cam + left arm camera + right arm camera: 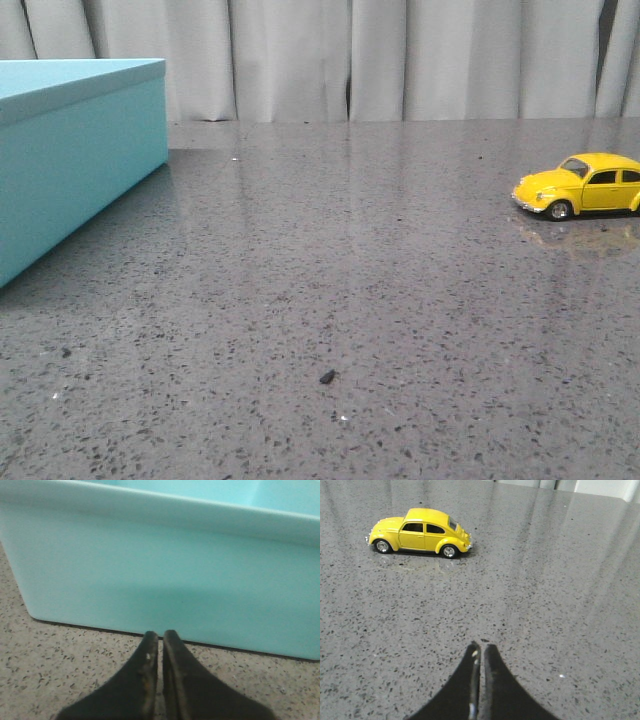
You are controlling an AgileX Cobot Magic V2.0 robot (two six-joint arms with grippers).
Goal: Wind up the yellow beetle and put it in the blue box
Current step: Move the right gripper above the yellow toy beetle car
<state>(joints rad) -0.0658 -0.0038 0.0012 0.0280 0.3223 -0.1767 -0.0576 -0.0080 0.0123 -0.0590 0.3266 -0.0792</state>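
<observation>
The yellow beetle (585, 186) stands on its wheels at the far right of the table in the front view, nose to the left. It also shows in the right wrist view (420, 532), well ahead of my right gripper (480, 648), which is shut and empty over bare table. The blue box (70, 150) stands at the far left with its top open. In the left wrist view its side wall (165, 580) fills the frame just beyond my left gripper (160, 635), which is shut and empty, close above the table. Neither gripper shows in the front view.
The table (350, 280) is dark grey speckled stone. A small dark crumb (327, 377) lies near its front middle. A grey curtain (400, 60) hangs behind the table.
</observation>
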